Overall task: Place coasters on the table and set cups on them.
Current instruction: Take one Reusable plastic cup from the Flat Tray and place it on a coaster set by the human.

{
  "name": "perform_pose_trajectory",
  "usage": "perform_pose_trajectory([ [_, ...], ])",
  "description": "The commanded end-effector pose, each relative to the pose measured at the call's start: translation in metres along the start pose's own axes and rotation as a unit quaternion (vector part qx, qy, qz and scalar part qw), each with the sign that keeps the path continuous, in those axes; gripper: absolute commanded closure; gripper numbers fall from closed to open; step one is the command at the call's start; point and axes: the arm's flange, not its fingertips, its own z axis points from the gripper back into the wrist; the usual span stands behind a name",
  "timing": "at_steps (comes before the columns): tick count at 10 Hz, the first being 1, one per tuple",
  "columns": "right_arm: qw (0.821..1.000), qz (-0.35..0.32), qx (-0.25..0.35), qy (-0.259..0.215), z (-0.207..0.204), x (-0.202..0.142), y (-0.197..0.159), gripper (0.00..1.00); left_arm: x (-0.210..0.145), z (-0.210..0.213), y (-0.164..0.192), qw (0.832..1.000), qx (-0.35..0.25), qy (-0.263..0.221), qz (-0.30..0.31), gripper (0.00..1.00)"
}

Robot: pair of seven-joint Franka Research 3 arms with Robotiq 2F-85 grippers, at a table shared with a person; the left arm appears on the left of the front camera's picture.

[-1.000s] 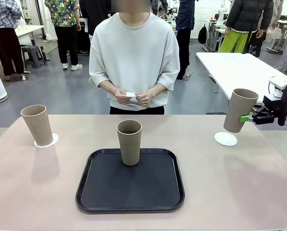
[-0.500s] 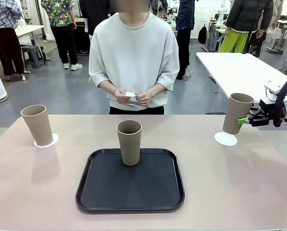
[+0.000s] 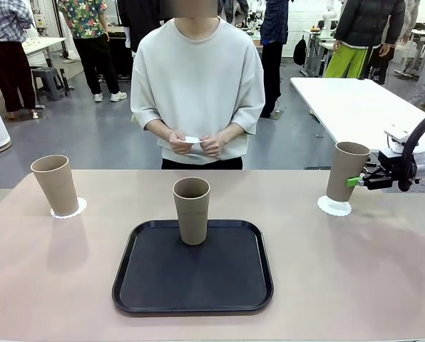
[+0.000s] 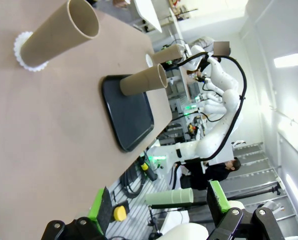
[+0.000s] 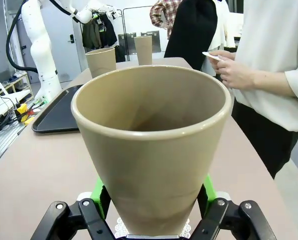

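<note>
My right gripper (image 3: 356, 181) is shut on a tan cup (image 3: 346, 171), held nearly upright with its base at the white coaster (image 3: 334, 207) on the beige table (image 3: 383, 271); I cannot tell whether it rests there. In the right wrist view that cup (image 5: 151, 145) sits between the green pads (image 5: 100, 192), with the coaster's edge (image 5: 120, 228) under it. A second cup (image 3: 55, 184) stands on the left coaster (image 3: 70, 209). The third cup (image 3: 192, 210) stands on the black tray (image 3: 192, 274). The person's hands hold a white coaster (image 3: 192, 140). My left gripper (image 4: 159, 205) is open, away from the cups.
The person stands at the table's far edge, in the middle. A white table (image 3: 348, 100) stands behind on the right. In the left wrist view, the left cup (image 4: 61, 32) and the tray (image 4: 129, 112) lie ahead across bare tabletop.
My right gripper has carried its cup down and a little left, from tilted above the right coaster to nearly upright at it. The other cups and the person's hands have stayed put.
</note>
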Motion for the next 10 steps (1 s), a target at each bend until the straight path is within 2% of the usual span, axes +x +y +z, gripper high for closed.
perform_pose_trajectory([
  [1, 1.0, -0.007, -0.015, 0.006, 0.001, 0.001, -0.003, 0.17, 0.001, 0.002, -0.003, 1.0, 0.001, -0.005, 0.002, 0.0],
  [2, 1.0, 0.0, 0.0, 0.0, 0.0, 0.0, 0.0, 0.17, 0.001, 0.002, -0.003, 1.0, 0.001, -0.005, 0.002, 0.0],
  [10, 1.0, 0.021, 0.002, -0.001, -0.01, 0.0, -0.002, 0.17, 0.001, 0.002, -0.003, 1.0, 0.001, -0.005, 0.002, 0.0],
])
